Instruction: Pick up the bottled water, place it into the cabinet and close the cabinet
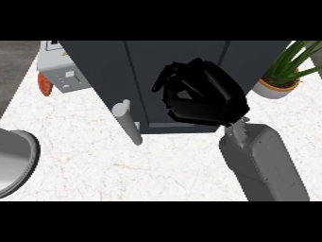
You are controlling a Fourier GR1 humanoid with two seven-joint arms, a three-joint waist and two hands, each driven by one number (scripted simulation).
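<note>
Head view: one dark cabinet point(170, 80) on white marble tabletop point(122, 165), one right hand point(205, 97) raised before its open interior, fingers point(173, 80) curled, whether round the bottled water impossible to tell. Beside: one pale door handle point(127, 122), one potted plant point(285, 75), one grey appliance point(65, 71), one metal bowl point(6, 163).

— Bottle visible? 
— No. Right hand point(201, 92) curls in front of the cabinet point(142, 71); whatever it holds is hidden. 
— Edges? 
— Cabinet top cut off; plant point(289, 66) leaves clipped; grey appliance point(62, 71) half behind the cabinet.
</note>
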